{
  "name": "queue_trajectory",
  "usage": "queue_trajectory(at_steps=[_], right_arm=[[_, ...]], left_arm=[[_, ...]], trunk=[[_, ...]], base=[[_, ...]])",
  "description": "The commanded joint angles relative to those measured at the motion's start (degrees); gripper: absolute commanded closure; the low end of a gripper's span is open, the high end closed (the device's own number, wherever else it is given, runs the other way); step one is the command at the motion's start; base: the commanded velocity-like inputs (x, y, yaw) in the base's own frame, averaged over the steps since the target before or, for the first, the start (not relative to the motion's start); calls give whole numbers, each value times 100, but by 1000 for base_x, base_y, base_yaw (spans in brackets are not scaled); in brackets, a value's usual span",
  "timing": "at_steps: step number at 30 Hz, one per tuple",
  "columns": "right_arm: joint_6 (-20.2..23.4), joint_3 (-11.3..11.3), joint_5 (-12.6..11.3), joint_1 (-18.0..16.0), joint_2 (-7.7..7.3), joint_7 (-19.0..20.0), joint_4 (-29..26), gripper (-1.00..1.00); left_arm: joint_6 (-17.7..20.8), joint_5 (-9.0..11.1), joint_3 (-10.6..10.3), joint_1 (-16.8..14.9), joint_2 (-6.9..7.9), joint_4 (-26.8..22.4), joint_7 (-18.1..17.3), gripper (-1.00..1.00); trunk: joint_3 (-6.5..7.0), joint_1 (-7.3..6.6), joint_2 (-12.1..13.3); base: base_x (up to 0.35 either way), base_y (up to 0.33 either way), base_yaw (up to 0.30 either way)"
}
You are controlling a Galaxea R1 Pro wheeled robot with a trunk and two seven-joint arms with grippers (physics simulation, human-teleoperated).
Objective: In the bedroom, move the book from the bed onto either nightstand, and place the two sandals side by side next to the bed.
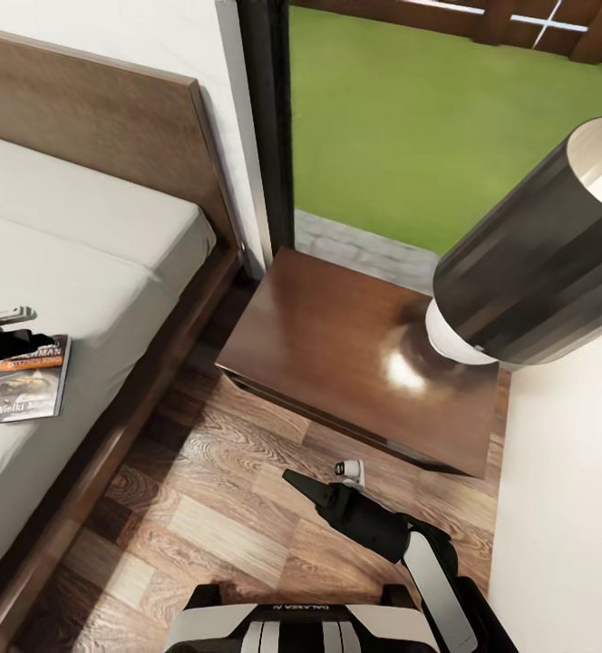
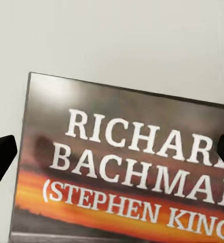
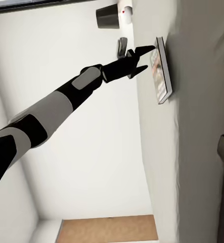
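The head view shows the small paperback book with a dark cover and an orange band (image 1: 29, 379) lying flat on the plain light-grey mattress of the big low bed with the dark brown wooden frame (image 1: 101, 272), near the side edge. The black left end effector (image 1: 2, 331) comes in from the side and sits at the top edge of the book. Beside the bed stands the small shiny reddish-brown wooden nightstand (image 1: 337, 363), with a big dark round lamp shade (image 1: 537, 254) over its far corner. The right end effector (image 1: 305, 481) hangs low over the wood-plank floor (image 1: 201, 508), in front of the nightstand. A small white camera is mounted on the wrist just beside it.

The left wrist view is very close to the book (image 2: 127, 167). Here you can read the white letters: RICHARD BACHMAN (STEPHEN KING). One black fingertip (image 2: 0, 152) shows at each side of the cover, spread wide apart, so the left end effector is released and grips nothing.

The right wrist view shows the long left arm reaching to the book (image 3: 161, 68) on the bed (image 3: 203, 126).

The lower part of the book's cover is blurry. I cannot tell if the right end effector is released or clenched.
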Motion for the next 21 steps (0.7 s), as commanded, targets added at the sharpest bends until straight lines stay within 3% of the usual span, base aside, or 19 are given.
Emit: queue_trajectory(at_steps=[1,21], right_arm=[[36,0,-32,-2,1,-3,1,-100],[36,0,-23,-2,7,2,8,-100]], left_arm=[[38,0,87,-3,-7,85,-41,-100],[61,1,103,-2,8,79,-78,-100]], trunk=[[16,-20,40],[375,-459,842]], base=[[0,0,0],[0,0,0]])
